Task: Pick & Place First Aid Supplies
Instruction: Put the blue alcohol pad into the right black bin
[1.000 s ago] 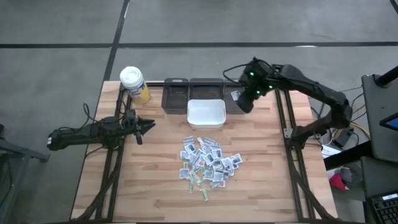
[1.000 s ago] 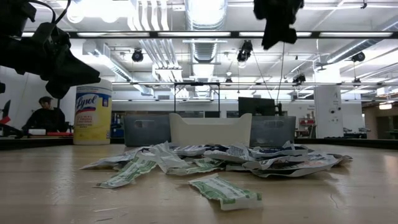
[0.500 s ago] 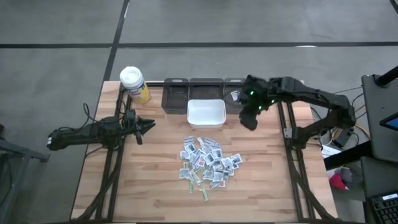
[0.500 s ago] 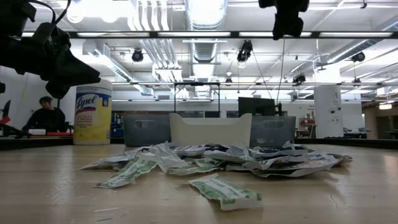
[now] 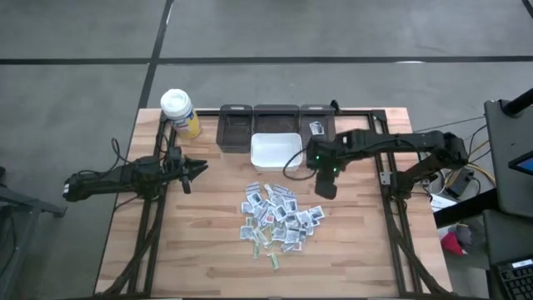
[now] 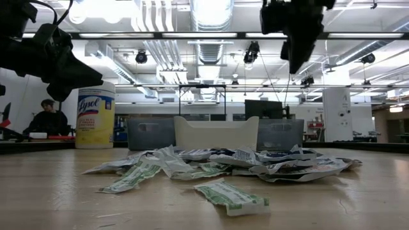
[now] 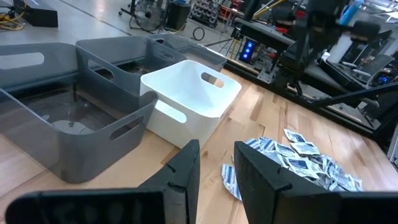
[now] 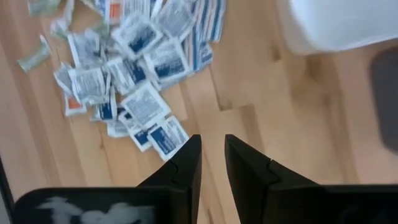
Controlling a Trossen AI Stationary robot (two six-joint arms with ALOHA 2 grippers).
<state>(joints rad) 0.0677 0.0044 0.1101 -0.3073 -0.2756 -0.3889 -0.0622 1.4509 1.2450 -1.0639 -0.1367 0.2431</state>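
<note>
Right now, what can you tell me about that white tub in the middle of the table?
The white tub is a small, open-topped rectangular bin, plastic by its look, with rounded corners and slot handles cut into its end walls. It stands upright on the wooden table, close in front of the grey bins. It appears empty. The packet pile lies apart from it.

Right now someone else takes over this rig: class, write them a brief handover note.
Left gripper: waiting over the table's left side, fingers slightly apart, holding nothing.
Right gripper: above the table between the white bin and the packets, fingers narrowly apart, nothing between them.
Packets: heaped at the table's centre. Some packets lie in the right grey bin.
Done: those packets.
Left: the whole heap.
</note>
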